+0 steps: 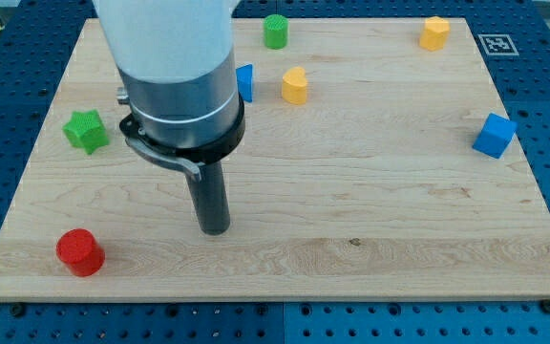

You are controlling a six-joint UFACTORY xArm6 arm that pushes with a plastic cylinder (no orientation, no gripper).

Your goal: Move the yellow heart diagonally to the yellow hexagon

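The yellow heart (295, 85) lies on the wooden board near the view's top, a little right of centre. The yellow hexagon (434, 32) sits at the view's top right. My tip (215, 229) rests on the board well below and to the left of the yellow heart, touching no block. The arm's grey and white body rises above it and hides part of the board at the upper left.
A blue block (244, 82), partly hidden by the arm, sits just left of the yellow heart. A green cylinder (275, 31) is at the top centre, a green star (86, 130) at the left, a red cylinder (80, 252) at the bottom left, a blue cube (494, 135) at the right.
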